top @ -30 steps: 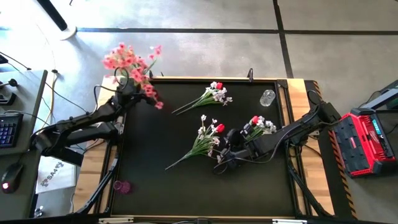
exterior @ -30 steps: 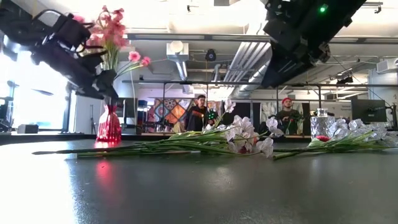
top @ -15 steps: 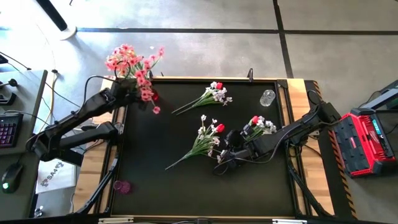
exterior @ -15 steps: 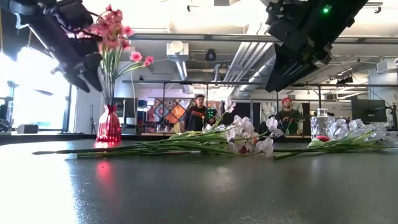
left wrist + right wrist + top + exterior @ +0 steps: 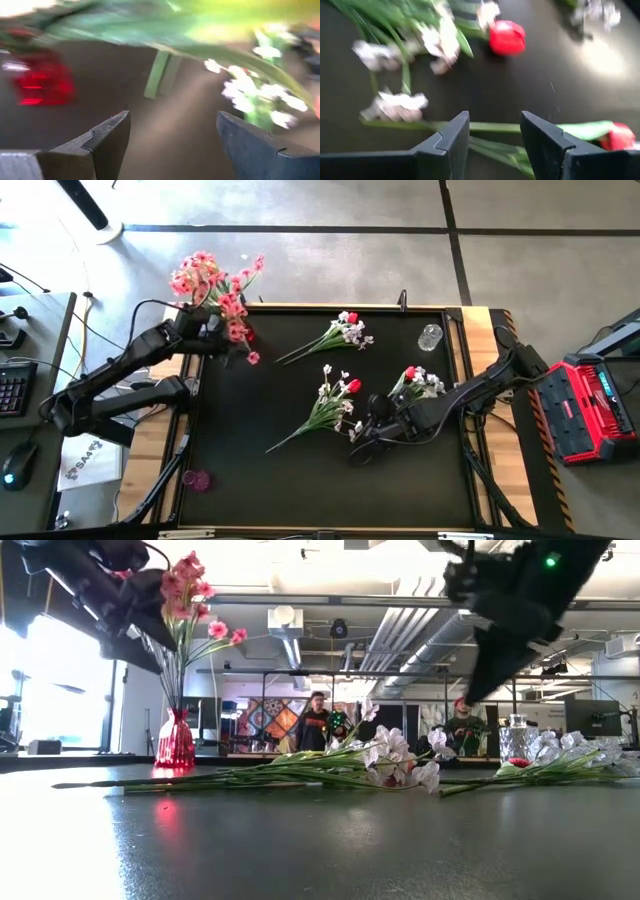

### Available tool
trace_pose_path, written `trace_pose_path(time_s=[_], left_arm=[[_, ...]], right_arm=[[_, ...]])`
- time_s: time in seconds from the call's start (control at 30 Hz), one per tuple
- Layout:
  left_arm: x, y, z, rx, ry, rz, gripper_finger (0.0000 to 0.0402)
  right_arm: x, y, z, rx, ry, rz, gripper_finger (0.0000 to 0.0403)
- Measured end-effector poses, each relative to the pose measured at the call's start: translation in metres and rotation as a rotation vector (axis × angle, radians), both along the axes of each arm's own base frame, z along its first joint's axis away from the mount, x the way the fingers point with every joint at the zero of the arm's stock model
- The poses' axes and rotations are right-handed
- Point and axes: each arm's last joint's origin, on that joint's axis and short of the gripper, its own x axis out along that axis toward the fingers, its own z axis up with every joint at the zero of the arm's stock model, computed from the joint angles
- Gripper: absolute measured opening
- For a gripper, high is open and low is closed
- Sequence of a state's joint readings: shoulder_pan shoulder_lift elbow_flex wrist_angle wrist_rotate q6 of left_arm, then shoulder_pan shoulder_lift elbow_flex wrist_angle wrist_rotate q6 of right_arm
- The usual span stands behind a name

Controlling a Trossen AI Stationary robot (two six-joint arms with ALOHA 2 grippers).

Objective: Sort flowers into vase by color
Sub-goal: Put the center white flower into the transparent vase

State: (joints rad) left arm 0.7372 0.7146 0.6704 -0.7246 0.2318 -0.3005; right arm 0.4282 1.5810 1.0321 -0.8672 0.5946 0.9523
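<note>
Pink flowers [image 5: 215, 285] upright in a red vase [image 5: 175, 740] at the far left corner of the dark surface [image 5: 240, 480], white and red flowers [image 5: 335, 402] lying mid-surface, left gripper [image 5: 170, 132] wide and empty beside the vase, right gripper [image 5: 492, 132] part-open, empty, above a stem.

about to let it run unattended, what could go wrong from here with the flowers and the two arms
The left gripper, open and empty, sits close to the pink flowers in the red vase; a careless move could tip it. The right gripper, open, hovers over tangled stems with red buds among white blossoms, so it may grab mixed colours.
</note>
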Motion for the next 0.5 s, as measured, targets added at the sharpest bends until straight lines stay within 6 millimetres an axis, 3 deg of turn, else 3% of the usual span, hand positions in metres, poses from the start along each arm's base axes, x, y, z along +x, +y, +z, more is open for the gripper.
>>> trace_pose_path(time_s=[0.2, 0.5], left_arm=[[0.004, -0.017, -0.006, -0.092, 0.053, -0.099, 0.0285], [-0.001, -0.036, -0.012, -0.167, 0.180, -0.109, 0.0285]], right_arm=[[-0.010, -0.001, -0.003, 0.070, 0.153, 0.012, 0.0159], [-0.013, 0.008, -0.004, 0.162, 0.172, 0.040, 0.0138]])
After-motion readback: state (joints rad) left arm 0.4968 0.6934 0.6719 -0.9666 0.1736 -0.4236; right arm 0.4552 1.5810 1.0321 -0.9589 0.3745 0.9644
